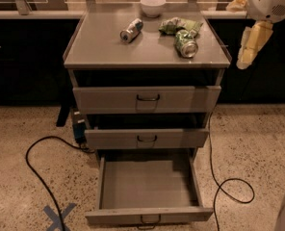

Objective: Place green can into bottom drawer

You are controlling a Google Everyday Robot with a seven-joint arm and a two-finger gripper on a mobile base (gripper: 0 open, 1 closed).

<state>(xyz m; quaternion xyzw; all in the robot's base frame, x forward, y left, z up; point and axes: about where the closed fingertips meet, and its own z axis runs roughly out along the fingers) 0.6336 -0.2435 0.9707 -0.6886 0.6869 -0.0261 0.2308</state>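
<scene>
- My gripper [250, 43] hangs in the air off the right side of the cabinet [80, 57], well above the level of its top and well apart from everything on it.
- It is fully open. It is not touching the cabinet.
- The green can [186, 43] is not in my grasp. It lies on its side on the right part of the cabinet top, near the front edge, with a shiny silver end turned forward.
- A crumpled green snack bag [179, 25] sits just behind the can, touching it or nearly so.
- A slimmer silver-and-blue can [131, 30] lies on its side near the middle of the top, apart from the green one.
- A white bowl [152, 6] stands at the back edge.
- The bottom drawer [149, 215] is pulled far out, showing its bare grey floor.
- The middle drawer [147, 138] and the top drawer [147, 99] stick out only a little.
- Black cables [35, 177] loop across the speckled floor on both sides, and a blue tape cross [58, 216] marks it at the lower left.
</scene>
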